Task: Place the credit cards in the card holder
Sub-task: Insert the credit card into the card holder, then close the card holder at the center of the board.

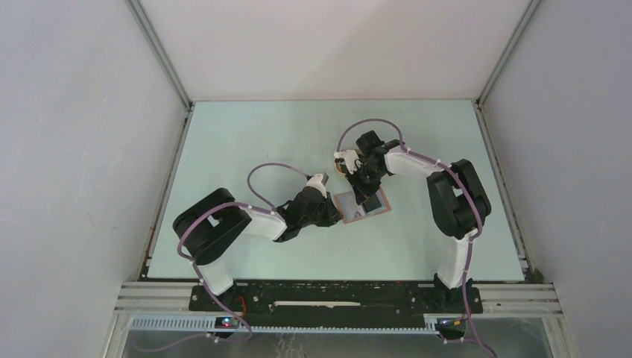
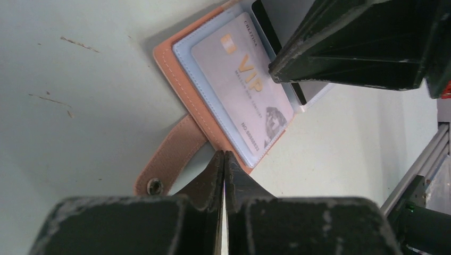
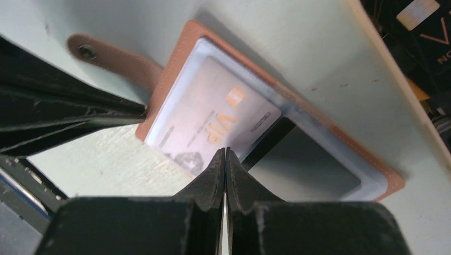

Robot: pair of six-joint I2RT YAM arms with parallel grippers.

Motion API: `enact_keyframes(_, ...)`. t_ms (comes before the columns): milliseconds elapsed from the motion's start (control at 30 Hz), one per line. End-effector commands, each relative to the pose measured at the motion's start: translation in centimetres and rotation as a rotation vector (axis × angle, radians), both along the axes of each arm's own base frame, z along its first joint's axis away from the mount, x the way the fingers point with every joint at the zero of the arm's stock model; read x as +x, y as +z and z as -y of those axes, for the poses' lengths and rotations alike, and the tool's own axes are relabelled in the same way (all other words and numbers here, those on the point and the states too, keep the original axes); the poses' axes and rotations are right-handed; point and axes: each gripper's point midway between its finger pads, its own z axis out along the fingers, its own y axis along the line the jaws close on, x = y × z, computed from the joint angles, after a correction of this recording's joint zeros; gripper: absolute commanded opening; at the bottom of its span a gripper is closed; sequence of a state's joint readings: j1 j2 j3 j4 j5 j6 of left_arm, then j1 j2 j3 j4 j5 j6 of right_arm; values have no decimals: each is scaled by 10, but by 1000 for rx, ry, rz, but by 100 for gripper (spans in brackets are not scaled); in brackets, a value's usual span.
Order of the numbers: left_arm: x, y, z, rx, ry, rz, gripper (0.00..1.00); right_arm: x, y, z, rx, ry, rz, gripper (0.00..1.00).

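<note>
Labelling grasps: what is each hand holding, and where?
Nothing visibly held. Left hand, shut, meets the edge of the card holder beside its strap; right hand, shut, at the VIP card.

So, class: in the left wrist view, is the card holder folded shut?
No, the card holder lies open, showing a VIP card inside.

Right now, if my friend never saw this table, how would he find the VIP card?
Look near the middle of the pale green table, where a reddish-brown leather card holder lies open, strap sticking out. The pale pinkish-grey VIP card sits in the clear pocket nearest that strap. Only it shows gold letters and an orange chip; the pocket beside it looks dark.
</note>
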State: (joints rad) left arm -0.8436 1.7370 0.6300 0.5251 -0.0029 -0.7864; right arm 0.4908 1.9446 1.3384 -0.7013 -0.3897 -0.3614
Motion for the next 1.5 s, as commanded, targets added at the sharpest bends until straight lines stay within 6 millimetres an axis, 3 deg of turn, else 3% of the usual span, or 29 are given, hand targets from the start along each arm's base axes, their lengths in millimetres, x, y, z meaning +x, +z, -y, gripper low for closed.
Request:
enact_keyframes(0, -4, 35, 8, -91, -58, 58, 6, -3, 52, -5, 81, 95, 99, 8)
enact_keyframes(133, -13, 56, 4, -123, -98, 112, 8, -8, 78, 1, 133, 149, 151, 11)
enact_keyframes(333, -19, 88, -19, -120, -102, 258, 11, -12, 123, 14, 293, 144, 221, 16)
enact_keyframes(500, -17, 109, -40, -87, -71, 395, 17, -11, 145, 28, 397, 103, 270, 24)
enact_keyframes(633, -13, 118, -58, -70, -4, 431, 40, -7, 152, 42, 430, 50, 295, 34)
enact_keyframes(700, -11, 120, -67, -96, 43, 423, 54, -4, 148, 48, 428, 23, 289, 39)
enact_keyframes(767, -7, 115, -79, -121, 117, 377, 77, -1, 139, 55, 420, -14, 253, 40)
enact_keyframes(833, -5, 105, -88, -130, 158, 314, 88, 6, 124, 62, 400, -73, 199, 41)
enact_keyframes(1100, -12, 76, -80, -216, 154, 159, 82, 26, 70, 85, 336, -277, 8, 46)
enact_keyframes(1300, -15, 56, -51, -268, 83, 18, 72, 33, 47, 95, 299, -361, -51, 50)
enact_keyframes(1467, -14, 37, -40, -291, 87, -68, 66, 34, 32, 101, 266, -402, -104, 51)
